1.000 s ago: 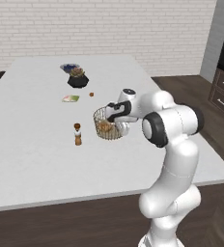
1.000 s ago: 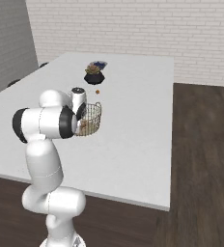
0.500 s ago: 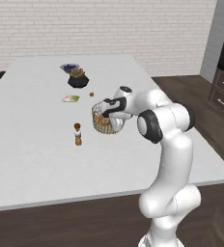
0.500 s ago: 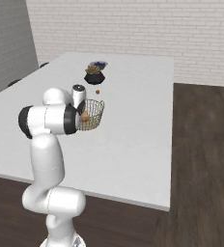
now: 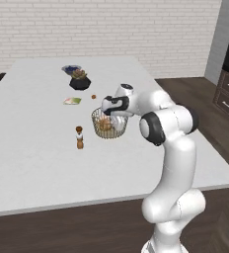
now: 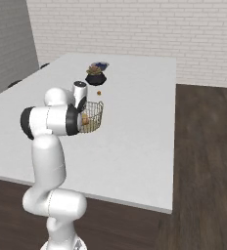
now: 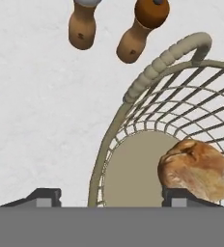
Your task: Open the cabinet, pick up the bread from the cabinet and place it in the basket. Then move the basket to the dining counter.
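On the white dining table [image 5: 32, 163], well in from its right edge: wire basket [image 5: 108, 124], tan-gold, open weave, upright on its solid base, apparently set down at its destination. Inside the basket, right beside the hand's right finger: bread roll [image 7: 196, 169], golden-brown, resting on the base, so loading judged done. Straddling the basket rim: hand [image 7: 106, 200], fingers spread, one tip outside the wall and one inside beside the roll, pinching nothing; read as a let-go of the rim after carrying by it. To the left of the basket: two small wooden shakers [image 7: 119, 29], standing close together, apart from the basket. Further from the basket toward the brick wall: black bowl of greenery [image 5: 80, 80], small packet [image 5: 72, 101], tiny orange item [image 5: 93, 97], all well apart. Task judged nearly complete; only withdrawal of the hand left.
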